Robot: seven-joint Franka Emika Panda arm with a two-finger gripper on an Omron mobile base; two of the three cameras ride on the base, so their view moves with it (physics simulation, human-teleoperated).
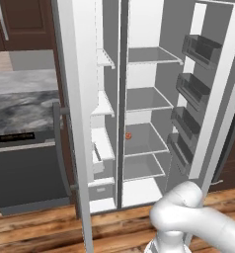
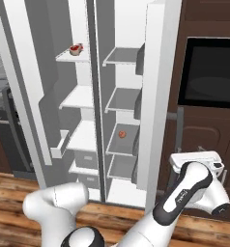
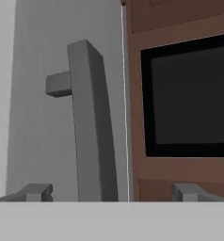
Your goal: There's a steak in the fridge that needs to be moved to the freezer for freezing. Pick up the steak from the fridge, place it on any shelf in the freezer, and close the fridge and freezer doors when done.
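The steak (image 2: 77, 48), a small red piece with a white edge, lies on the top white shelf of the freezer (image 2: 78, 99). A small orange-red ball (image 2: 121, 135) sits on a grey shelf of the fridge (image 1: 144, 99). Both doors stand open: the freezer door (image 1: 72, 99) at the left, the fridge door (image 1: 213, 99) with its bins at the right. My gripper (image 3: 113, 193) is open on the outer side of the fridge door (image 2: 158, 96), low down. It faces that door's dark bar handle (image 3: 90, 132) without touching it and holds nothing.
A dark built-in oven (image 2: 208, 72) in brown cabinets stands right beside the open fridge door, close to my hand. Left of the freezer door are a marbled counter (image 1: 20, 99) and a dark appliance front (image 1: 25, 168). The floor is wood planks.
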